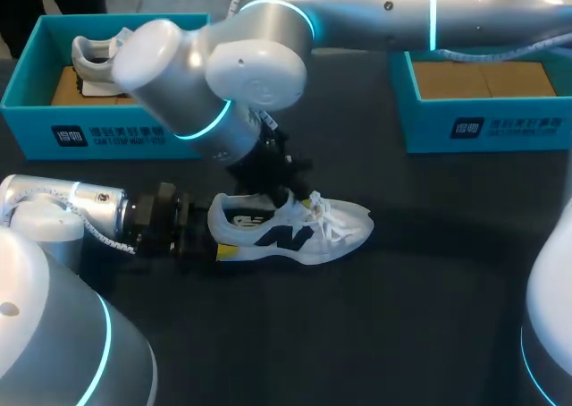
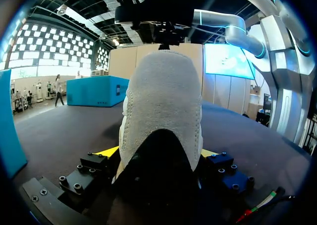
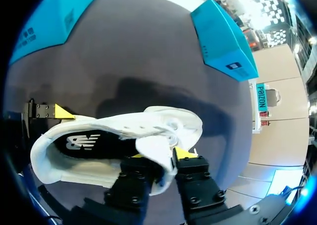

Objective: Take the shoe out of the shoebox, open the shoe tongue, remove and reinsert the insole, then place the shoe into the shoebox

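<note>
A white sneaker with dark side markings lies upright on the dark table, toe pointing right. My left gripper comes in low from the left, and its yellow fingertips press both sides of the heel. My right gripper hangs over the shoe's opening. In the right wrist view that gripper is pinched on the white tongue, above the black insole inside the shoe.
A blue shoebox at the back left holds another white shoe. A second blue box stands at the back right. My right arm's elbow looms over the left box.
</note>
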Motion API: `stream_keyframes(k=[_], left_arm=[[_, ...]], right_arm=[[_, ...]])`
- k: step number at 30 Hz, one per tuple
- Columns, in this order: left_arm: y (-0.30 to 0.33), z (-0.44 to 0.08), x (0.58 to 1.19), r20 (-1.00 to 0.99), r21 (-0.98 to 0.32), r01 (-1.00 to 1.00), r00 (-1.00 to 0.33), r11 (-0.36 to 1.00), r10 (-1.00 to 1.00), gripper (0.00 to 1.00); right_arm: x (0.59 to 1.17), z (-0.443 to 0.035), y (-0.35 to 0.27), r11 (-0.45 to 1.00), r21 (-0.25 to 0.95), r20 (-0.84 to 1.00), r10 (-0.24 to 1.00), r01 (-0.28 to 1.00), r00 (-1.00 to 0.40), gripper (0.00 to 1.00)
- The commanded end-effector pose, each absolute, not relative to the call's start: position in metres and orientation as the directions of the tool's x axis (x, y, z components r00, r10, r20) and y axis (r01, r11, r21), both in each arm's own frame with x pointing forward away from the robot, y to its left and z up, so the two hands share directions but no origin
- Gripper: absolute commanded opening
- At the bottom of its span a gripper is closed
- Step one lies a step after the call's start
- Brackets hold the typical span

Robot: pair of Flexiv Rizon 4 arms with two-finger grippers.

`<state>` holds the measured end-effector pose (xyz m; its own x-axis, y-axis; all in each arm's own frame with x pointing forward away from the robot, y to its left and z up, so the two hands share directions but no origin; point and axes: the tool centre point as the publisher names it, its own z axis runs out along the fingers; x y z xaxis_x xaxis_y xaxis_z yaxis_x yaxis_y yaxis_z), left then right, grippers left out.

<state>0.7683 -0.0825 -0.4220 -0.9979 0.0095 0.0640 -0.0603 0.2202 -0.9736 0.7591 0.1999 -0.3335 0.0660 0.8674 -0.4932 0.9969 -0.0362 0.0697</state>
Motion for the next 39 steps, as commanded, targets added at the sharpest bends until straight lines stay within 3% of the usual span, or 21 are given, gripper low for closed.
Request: stream_keyframes(k=[1,4,27,31,34,38,39], left_arm=[[-0.084,-0.423,0.768,0.063,-0.974,-0.06,-0.998,0.22,0.006,0.0],[-0.084,-0.423,0.768,0.063,-0.974,-0.06,-0.998,0.22,0.006,0.0],[-0.084,-0.423,0.768,0.063,-0.974,-0.06,-0.998,0.22,0.006,0.0],[-0.084,-0.423,0.768,0.063,-0.974,-0.06,-0.998,0.22,0.006,0.0],[-0.084,-0.423,0.768,0.063,-0.974,-0.06,-0.998,0.22,0.006,0.0],[-0.084,-0.423,0.768,0.063,-0.974,-0.06,-0.998,0.22,0.006,0.0],[-0.084,-0.423,0.768,0.063,-0.974,-0.06,-0.998,0.22,0.006,0.0]], right_arm=[[0.753,-0.329,0.189,-0.57,0.362,-0.327,0.663,0.737,0.674,0.07],[0.753,-0.329,0.184,-0.583,0.356,-0.32,0.658,0.73,0.682,0.0],[0.745,-0.323,0.134,-0.67,0.376,-0.306,0.562,0.64,0.768,0.02],[0.744,-0.332,0.132,-0.677,0.369,-0.314,0.554,0.637,0.771,0.1],[0.744,-0.34,0.129,-0.686,0.362,-0.314,0.548,0.631,0.775,0.34],[0.744,-0.35,0.125,-0.698,0.357,-0.314,0.536,0.621,0.784,0.49],[0.744,-0.352,0.124,-0.702,0.355,-0.314,0.533,0.618,0.786,0.61]])
